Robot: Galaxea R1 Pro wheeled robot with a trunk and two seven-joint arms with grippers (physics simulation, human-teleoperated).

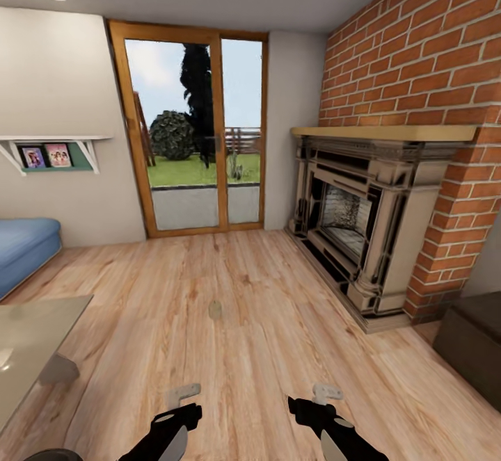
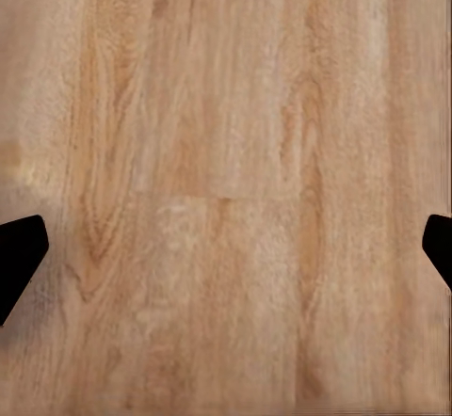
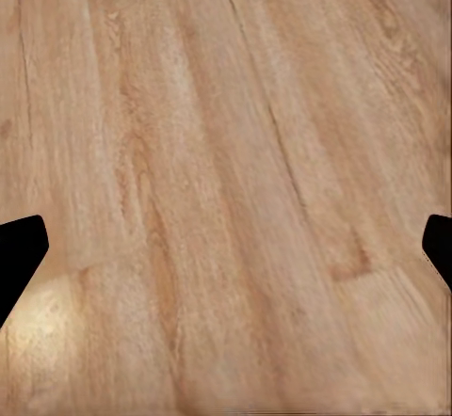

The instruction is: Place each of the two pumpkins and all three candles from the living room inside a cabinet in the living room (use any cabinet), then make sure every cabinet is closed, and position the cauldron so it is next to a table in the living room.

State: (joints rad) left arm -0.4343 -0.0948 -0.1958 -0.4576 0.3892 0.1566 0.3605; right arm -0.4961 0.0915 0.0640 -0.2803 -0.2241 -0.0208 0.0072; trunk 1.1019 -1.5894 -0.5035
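While our jaws hung wide and empty, a small squat beige candle (image 1: pixel 215 309) lay mid-frame on the floor (image 1: pixel 278 350); light, rigid, best pinched across its sides.

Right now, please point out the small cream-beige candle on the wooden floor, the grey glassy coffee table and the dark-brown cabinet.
Small cream-beige candle (image 1: pixel 215 309): head view, middle of its body on the floor.
Grey glassy coffee table (image 1: pixel 31 336): head view, bare top near its corner.
Dark-brown cabinet (image 1: pixel 480 336): head view, its top and front corner.

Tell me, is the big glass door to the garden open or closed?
Closed. In the head view the glass door has both wooden-framed panels meeting at the middle post, with no gap, and the garden shows through the glass.
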